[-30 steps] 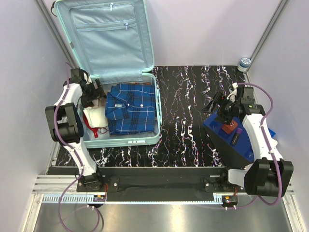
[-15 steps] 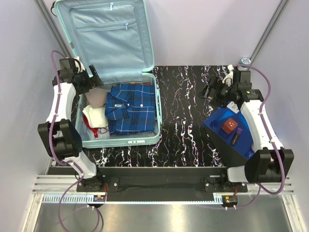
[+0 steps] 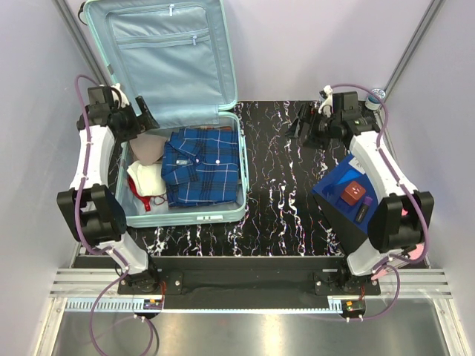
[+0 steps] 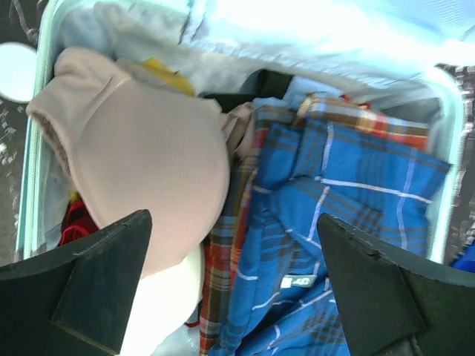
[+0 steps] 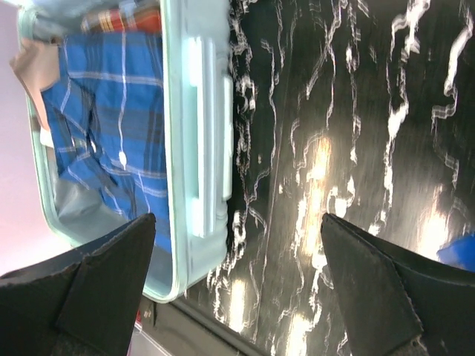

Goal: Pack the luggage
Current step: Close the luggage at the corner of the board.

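The mint-green luggage [image 3: 204, 215] lies open at the left, its lid [image 3: 171, 59] leaning on the back wall. Inside are a folded blue plaid shirt [image 3: 202, 167], a beige garment [image 3: 151, 148] and a white item [image 3: 148, 182] with red trim. My left gripper [image 3: 145, 119] hovers open and empty over the luggage's back-left corner. In the left wrist view the beige garment [image 4: 141, 163] and the shirt [image 4: 349, 200] lie below the left gripper [image 4: 234, 289]. My right gripper [image 3: 300, 126] is open over the black table; in its view the right gripper [image 5: 237, 289] faces the luggage wall [image 5: 200, 133].
A flat blue box [image 3: 356, 200] sits at the right with a brown item [image 3: 353, 193] and a purple item [image 3: 364, 213] on it. A small round container [image 3: 378, 94] stands in the back right corner. The black marbled table [image 3: 282, 193] spans between luggage and box.
The left gripper rose out of the luggage toward the back-left corner and opened slightly wider. The right arm swung from over the blue box to the back of the table, toward the luggage.
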Robot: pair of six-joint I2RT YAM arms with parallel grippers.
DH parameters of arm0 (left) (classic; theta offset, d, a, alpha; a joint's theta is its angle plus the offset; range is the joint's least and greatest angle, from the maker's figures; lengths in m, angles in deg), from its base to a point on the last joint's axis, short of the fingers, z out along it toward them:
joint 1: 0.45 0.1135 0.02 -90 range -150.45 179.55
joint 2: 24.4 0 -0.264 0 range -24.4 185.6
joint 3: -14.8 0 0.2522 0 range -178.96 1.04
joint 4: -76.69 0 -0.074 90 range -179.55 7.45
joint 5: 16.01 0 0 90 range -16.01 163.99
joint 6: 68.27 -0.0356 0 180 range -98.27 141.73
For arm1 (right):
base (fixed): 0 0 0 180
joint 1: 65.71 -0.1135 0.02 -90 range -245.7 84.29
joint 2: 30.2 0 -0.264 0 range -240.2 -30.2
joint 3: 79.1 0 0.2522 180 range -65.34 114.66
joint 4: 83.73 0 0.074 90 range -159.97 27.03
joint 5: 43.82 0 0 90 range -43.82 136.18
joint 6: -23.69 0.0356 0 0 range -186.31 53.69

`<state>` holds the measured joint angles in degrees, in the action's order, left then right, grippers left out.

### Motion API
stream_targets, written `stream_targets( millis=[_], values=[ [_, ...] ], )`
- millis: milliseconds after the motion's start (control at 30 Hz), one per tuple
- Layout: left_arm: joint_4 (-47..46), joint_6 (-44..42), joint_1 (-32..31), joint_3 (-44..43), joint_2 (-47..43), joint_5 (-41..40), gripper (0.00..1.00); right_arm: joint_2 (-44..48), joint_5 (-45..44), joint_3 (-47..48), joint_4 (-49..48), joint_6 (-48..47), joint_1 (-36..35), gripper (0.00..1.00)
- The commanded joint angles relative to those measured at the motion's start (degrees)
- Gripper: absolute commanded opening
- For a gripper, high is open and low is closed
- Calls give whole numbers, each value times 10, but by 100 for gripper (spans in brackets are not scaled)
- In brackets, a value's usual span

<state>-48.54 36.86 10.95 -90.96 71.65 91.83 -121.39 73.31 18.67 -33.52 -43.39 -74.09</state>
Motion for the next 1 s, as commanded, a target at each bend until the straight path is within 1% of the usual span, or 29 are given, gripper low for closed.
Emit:
stream_targets(
  millis=[0,33,67,133,167,200,233,267,300,333,400,433,467,500,533,567,600,633,667,700,767,867,967],
  values=[
    [-16,1,16,-49,3,54,99,-44,4,69,-101,-30,-9,99],
    [-16,-5,16,-47,-8,43,99,-64,5,74,-123,-32,-11,99],
    [-16,-21,16,-44,-13,39,99,-74,8,77,-170,-31,-11,99],
    [-16,-38,17,-28,-31,22,99,-118,31,106,-211,-26,-11,99],
    [-16,-49,18,-22,-37,13,99,-135,40,119,-249,-19,-13,98],
    [-16,-53,19,-16,-41,-2,99,-154,54,154,-262,-17,-13,97],
    [-15,-56,19,-6,-49,-4,99,-194,57,176,-275,-15,-17,96],
    [-16,-59,22,-3,-52,-5,99,-215,59,199,-288,-13,-24,96],
    [-17,-59,22,-1,-55,-9,99,-237,56,245,-296,-13,-30,95],
    [-20,-56,23,4,-56,-10,99,-276,53,266,-306,-13,-35,95],
    [-30,-54,26,9,-56,2,99,-316,42,334,-330,-15,-52,95],
    [-30,-49,29,10,-55,4,99,-358,38,359,-334,-15,-58,94],
    [-31,-45,29,12,-55,8,99,-378,34,414,-338,-14,-63,93],
    [-32,-44,29,15,-54,17,99,-401,27,442,-339,-14,-73,93],
    [-34,-41,29,23,-54,20,99,-447,26,474,-340,-12,-79,93],
    [-37,-39,29,26,-53,22,99,-469,25,535,-339,-9,-82,92],
    [-39,-38,29,34,-52,26,99,-493,20,566,-339,-9,-94,91],
    [-41,-38,29,35,-51,26,99,-537,16,596,-342,-9,-98,90],
    [-42,-37,30,36,-51,25,99,-558,12,647,-345,-14,-103,89],
    [-42,-37,30,37,-49,26,99,-592,-1,668,-351,-16,-114,89],
    [-44,-36,30,37,-49,25,99,-616,-15,700,-387,-25,-125,88],
    [-49,-34,31,41,-52,26,99,-633,-73,694,-436,-48,-146,85],
    [-51,-30,31,44,-50,37,99,-640,-106,690,-470,-76,-160,80]
  ],
)
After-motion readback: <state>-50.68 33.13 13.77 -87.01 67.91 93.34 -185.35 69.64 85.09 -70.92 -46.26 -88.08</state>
